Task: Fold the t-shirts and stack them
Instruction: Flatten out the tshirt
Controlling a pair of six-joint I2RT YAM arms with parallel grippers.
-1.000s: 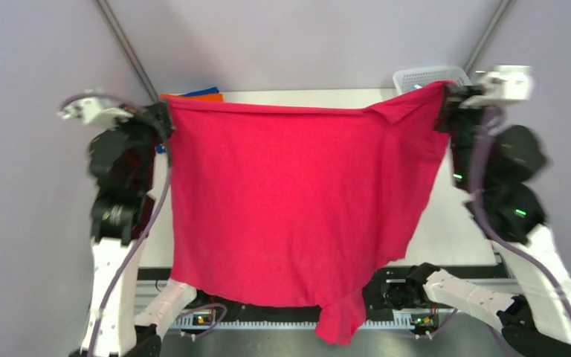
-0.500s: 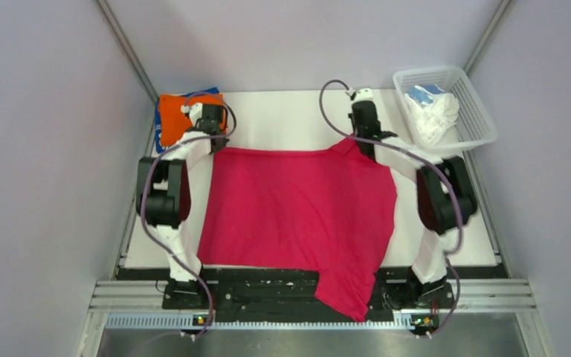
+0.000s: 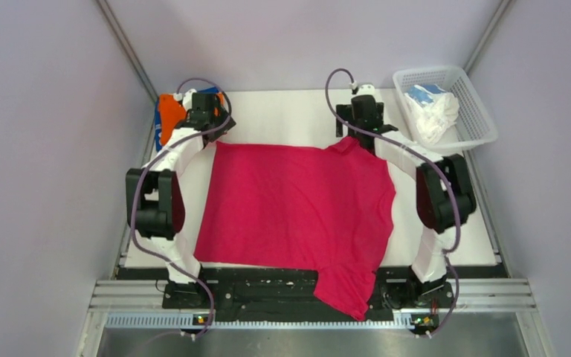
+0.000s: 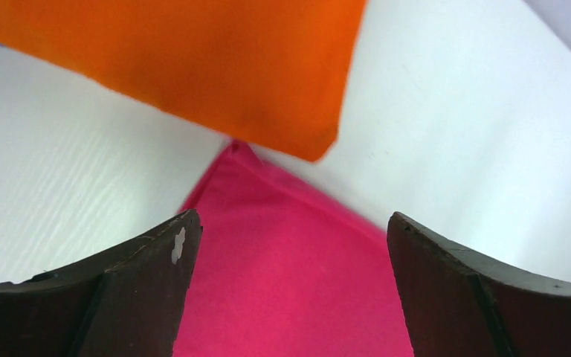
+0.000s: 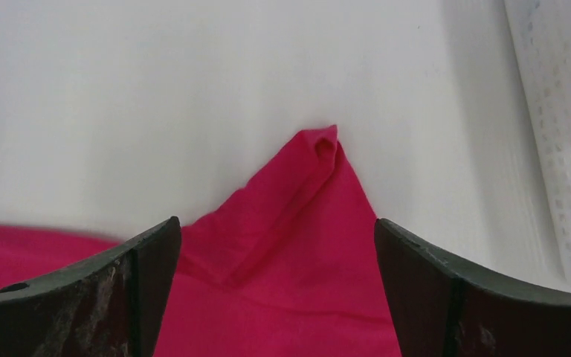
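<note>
- Garment: crimson t-shirt (image 3: 294,204), spread flat on the table (image 3: 282,108); its far edge runs left to right between my two tools, and one flap hangs off the near edge.
- Left gripper (image 4: 290,245): fingers wide apart, nothing held; the far-left corner lies below it, its tip at the orange t-shirt (image 4: 193,59).
- Right gripper (image 5: 279,245): fingers wide apart, empty; the far-right corner lies below it, slightly bunched.
- Bearing: the cloth's body lies toward my bases; each arm is nearest its own corner.
- Collar end: possibly the near side; I cannot tell.
</note>
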